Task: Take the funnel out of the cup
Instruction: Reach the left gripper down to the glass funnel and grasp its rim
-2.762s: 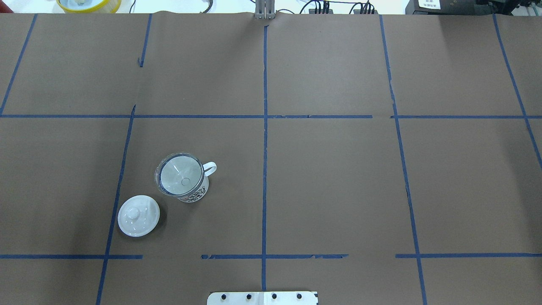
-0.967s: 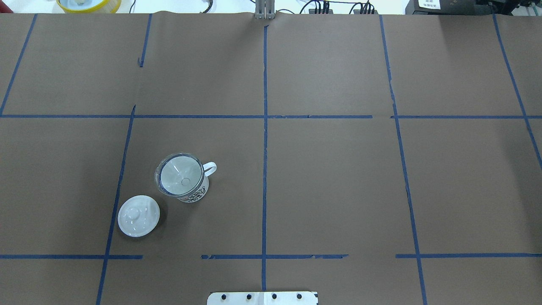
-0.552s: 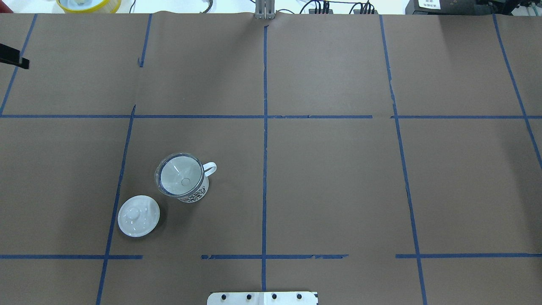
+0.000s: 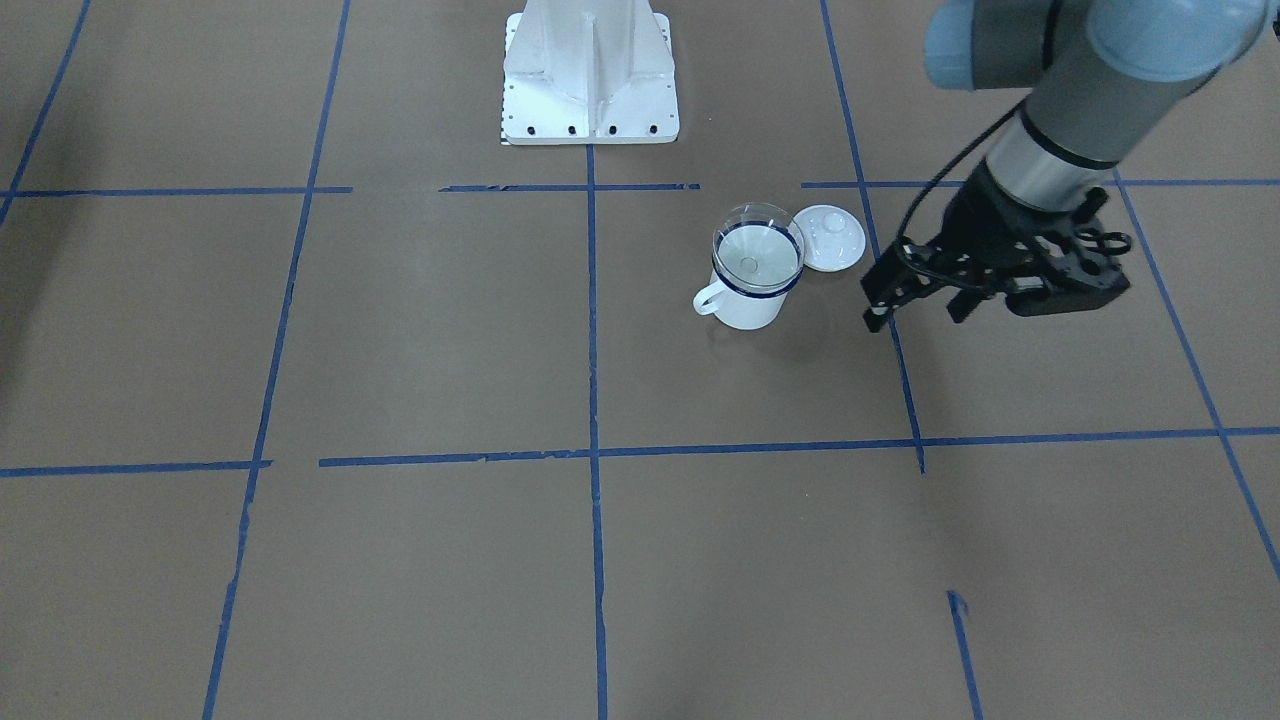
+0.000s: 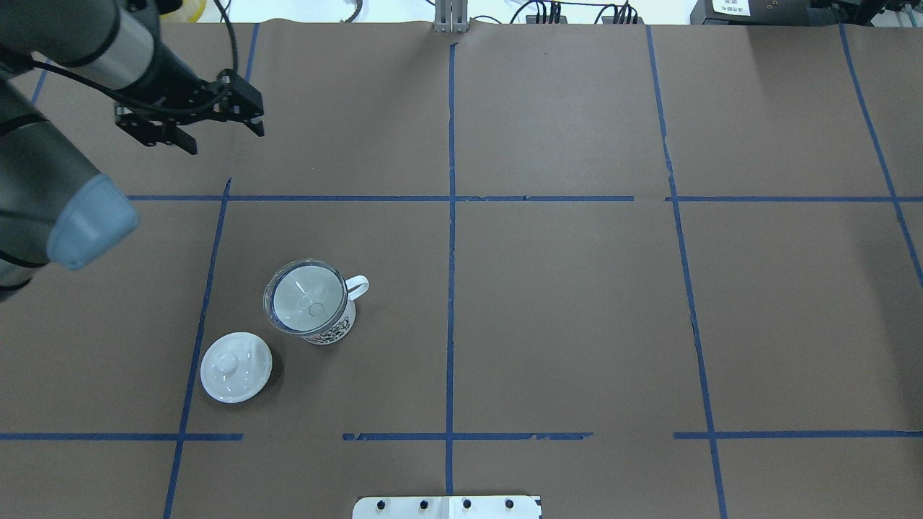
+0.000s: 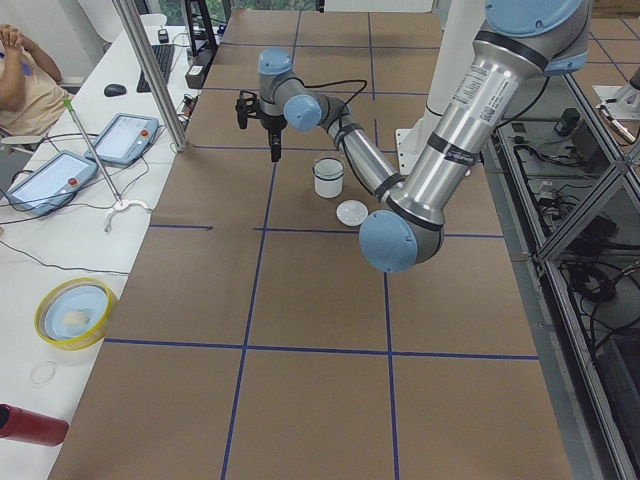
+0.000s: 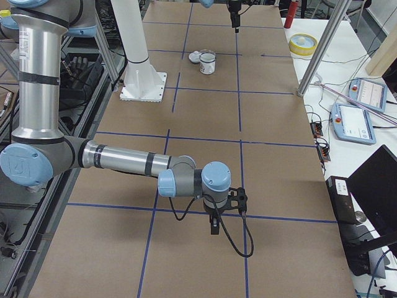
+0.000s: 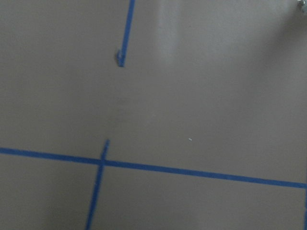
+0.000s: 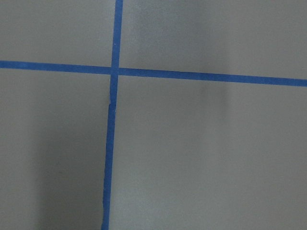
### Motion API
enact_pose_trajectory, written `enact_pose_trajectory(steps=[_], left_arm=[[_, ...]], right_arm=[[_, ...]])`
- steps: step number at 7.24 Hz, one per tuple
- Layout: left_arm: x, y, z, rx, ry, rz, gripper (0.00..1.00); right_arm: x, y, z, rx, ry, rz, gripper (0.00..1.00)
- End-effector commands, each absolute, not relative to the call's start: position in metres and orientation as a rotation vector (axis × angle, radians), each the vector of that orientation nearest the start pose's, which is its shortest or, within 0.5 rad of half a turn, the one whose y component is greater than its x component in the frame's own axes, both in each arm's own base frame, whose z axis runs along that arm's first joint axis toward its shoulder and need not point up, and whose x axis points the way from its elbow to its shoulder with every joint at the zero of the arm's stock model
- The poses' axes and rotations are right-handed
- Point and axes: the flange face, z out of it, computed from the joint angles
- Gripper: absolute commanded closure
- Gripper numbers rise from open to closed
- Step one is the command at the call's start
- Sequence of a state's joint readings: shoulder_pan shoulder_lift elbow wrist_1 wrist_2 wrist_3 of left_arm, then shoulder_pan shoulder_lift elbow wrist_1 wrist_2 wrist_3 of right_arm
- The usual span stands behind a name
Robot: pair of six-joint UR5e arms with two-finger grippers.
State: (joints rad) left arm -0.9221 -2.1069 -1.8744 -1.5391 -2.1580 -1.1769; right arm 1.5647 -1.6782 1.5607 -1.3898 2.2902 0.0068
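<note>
The white mug point(image 5: 330, 326) with a dark blue rim stands on the left part of the table, its handle to the right in the overhead view. The clear funnel point(image 5: 306, 297) sits in its mouth, bowl resting on the rim. Both also show in the front view, mug point(image 4: 745, 306) and funnel point(image 4: 757, 250). My left gripper point(image 5: 225, 137) is open and empty, hovering over the table well beyond the mug; in the front view point(image 4: 915, 318) it is to the mug's right. My right gripper point(image 7: 214, 226) shows only in the right side view, far from the mug; it is open.
A white round lid point(image 5: 236, 366) with a knob lies on the table beside the mug, on the near left. Blue tape lines cross the brown table cover. The robot's white base plate point(image 5: 447, 507) is at the near edge.
My left arm has come in from the left edge of the overhead view and moved right over the far-left table. Mug, funnel and lid have not moved.
</note>
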Motion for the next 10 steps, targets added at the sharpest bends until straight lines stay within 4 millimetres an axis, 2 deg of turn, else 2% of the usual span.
enact_pose_trajectory(steps=[1, 2, 3, 4, 5, 6, 7, 8, 9, 10], left_arm=[[0.398, -0.481, 0.195, -0.002, 0.933, -0.229, 0.00], [0.432, -0.455, 0.204, -0.026, 0.908, -0.197, 0.00], [0.458, -0.432, 0.206, -0.041, 0.894, -0.179, 0.00], [0.476, -0.420, 0.213, -0.075, 0.877, -0.183, 0.09], [0.478, -0.418, 0.213, -0.078, 0.875, -0.182, 0.35], [0.477, -0.418, 0.214, -0.080, 0.876, -0.181, 0.51], [0.475, -0.418, 0.213, -0.079, 0.879, -0.181, 0.59], [0.474, -0.417, 0.212, -0.077, 0.881, -0.179, 0.73], [0.472, -0.416, 0.211, -0.078, 0.880, -0.179, 0.94], [0.472, -0.416, 0.212, -0.087, 0.861, -0.185, 1.00]], right_arm=[[0.065, -0.449, 0.700, 0.056, -0.720, -0.023, 0.00], [0.065, -0.449, 0.699, 0.057, -0.720, -0.023, 0.00], [0.065, -0.449, 0.699, 0.057, -0.720, -0.023, 0.00], [0.065, -0.449, 0.700, 0.056, -0.720, -0.023, 0.00], [0.065, -0.449, 0.699, 0.057, -0.720, -0.023, 0.00], [0.065, -0.449, 0.700, 0.056, -0.720, -0.023, 0.00], [0.065, -0.449, 0.699, 0.057, -0.720, -0.023, 0.00], [0.065, -0.449, 0.699, 0.057, -0.720, -0.023, 0.00], [0.065, -0.449, 0.699, 0.057, -0.720, -0.023, 0.00], [0.065, -0.449, 0.700, 0.056, -0.720, -0.023, 0.00]])
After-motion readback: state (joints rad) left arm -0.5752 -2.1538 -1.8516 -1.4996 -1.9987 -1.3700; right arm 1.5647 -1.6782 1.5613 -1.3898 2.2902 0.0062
